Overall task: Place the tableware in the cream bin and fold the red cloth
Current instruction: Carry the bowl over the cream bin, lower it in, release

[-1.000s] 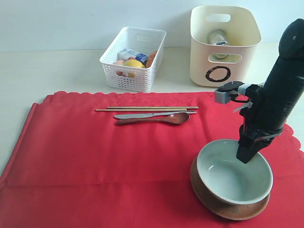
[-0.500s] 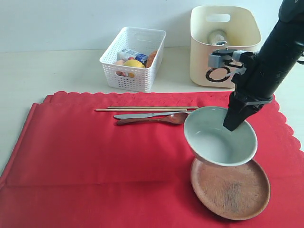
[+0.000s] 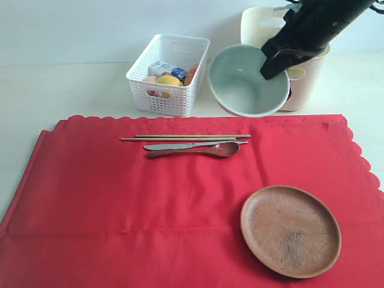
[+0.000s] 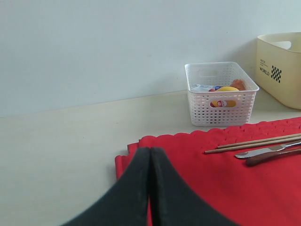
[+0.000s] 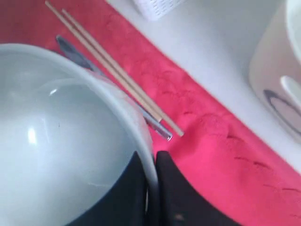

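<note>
The left fingers (image 4: pixel 149 158) are pressed together and empty, at the red cloth's (image 3: pixel 150 198) edge. The right fingers (image 3: pixel 271 65) pinch the bowl's (image 3: pixel 240 84) rim, holding it tilted in the air. The cream bin's (image 3: pixel 305 90) mouth lies just behind them.

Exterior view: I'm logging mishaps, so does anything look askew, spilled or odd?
Only the bowl: it hangs in the air, tipped steeply on its side, pinched at the rim by the right claw by the cream bin. Nothing looks spilled; the chopsticks, knife and spoon lie neatly on the red cloth.
</note>
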